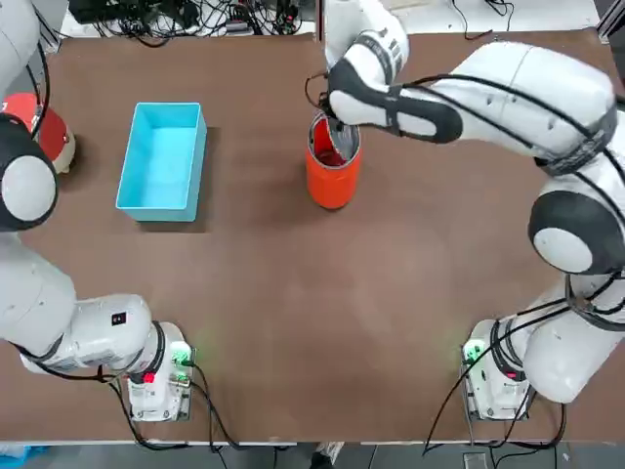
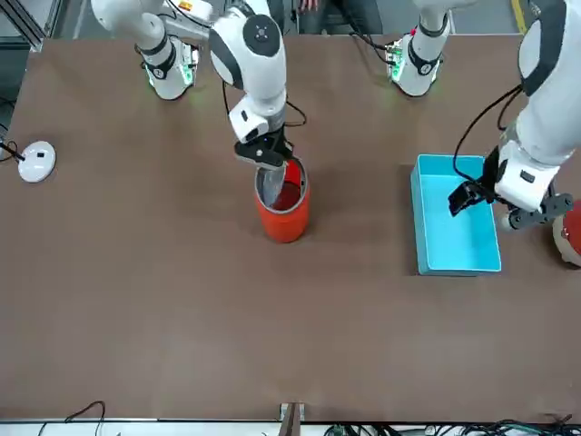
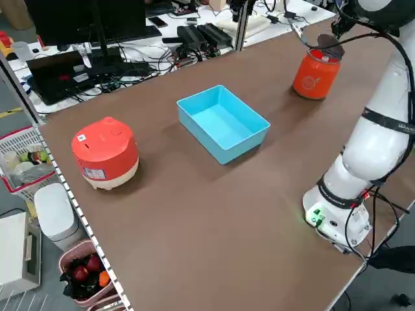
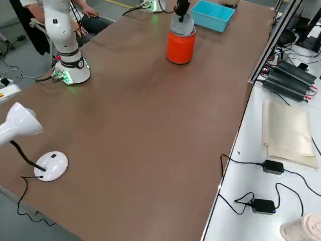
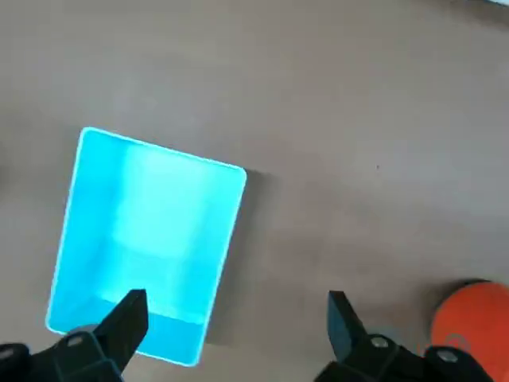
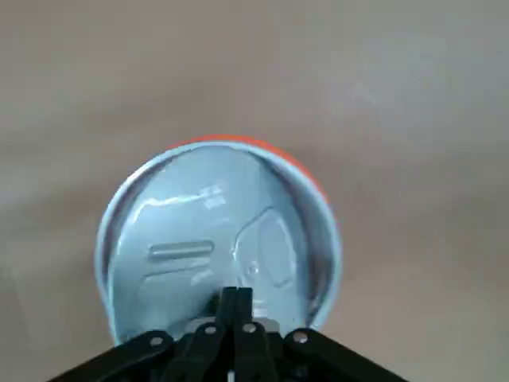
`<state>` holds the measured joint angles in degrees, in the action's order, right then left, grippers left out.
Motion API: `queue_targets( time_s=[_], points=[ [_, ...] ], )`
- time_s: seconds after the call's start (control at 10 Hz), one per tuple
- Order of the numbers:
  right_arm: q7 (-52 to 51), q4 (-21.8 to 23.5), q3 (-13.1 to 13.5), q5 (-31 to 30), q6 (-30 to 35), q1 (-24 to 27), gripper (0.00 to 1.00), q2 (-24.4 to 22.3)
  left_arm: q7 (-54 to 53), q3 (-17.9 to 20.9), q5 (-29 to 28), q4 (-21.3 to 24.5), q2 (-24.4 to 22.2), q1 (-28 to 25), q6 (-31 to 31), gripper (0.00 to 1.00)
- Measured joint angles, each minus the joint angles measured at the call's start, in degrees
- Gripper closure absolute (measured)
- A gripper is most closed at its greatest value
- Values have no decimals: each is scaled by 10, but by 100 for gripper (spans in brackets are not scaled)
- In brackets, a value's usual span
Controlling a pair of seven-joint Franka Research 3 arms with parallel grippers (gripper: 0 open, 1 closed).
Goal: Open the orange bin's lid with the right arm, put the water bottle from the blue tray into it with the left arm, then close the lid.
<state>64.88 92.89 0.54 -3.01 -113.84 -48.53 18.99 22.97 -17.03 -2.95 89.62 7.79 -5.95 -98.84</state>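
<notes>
The brown table (image 1: 264, 322) lies below both grippers. The blue tray (image 1: 162, 166) is near and below the left gripper (image 5: 237, 306), whose 2 fingers stand wide apart, holding nothing. The red-and-white rounded object (image 1: 54, 130) sits on the table, to the left gripper's left. Directly below the right gripper (image 6: 237, 296), the orange bin (image 2: 283, 222) stands open. The grey lid (image 6: 203, 247) hangs tilted in its mouth, pinched at 1 edge by that gripper's 2 closed fingers.
</notes>
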Motion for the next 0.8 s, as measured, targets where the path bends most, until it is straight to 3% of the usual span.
queue_targets(
  time_s=[0.2,0.5,0.8],
  points=[
    [13,0,1,-1,-26,-7,97,22,-48,58,12,-5,-9,46,14,0],
    [22,-1,2,-6,-47,-8,97,44,-90,70,30,-39,-28,47,66,0],
    [36,-2,2,-22,-48,-12,97,46,-112,70,30,-40,-26,48,69,0]
  ],
)
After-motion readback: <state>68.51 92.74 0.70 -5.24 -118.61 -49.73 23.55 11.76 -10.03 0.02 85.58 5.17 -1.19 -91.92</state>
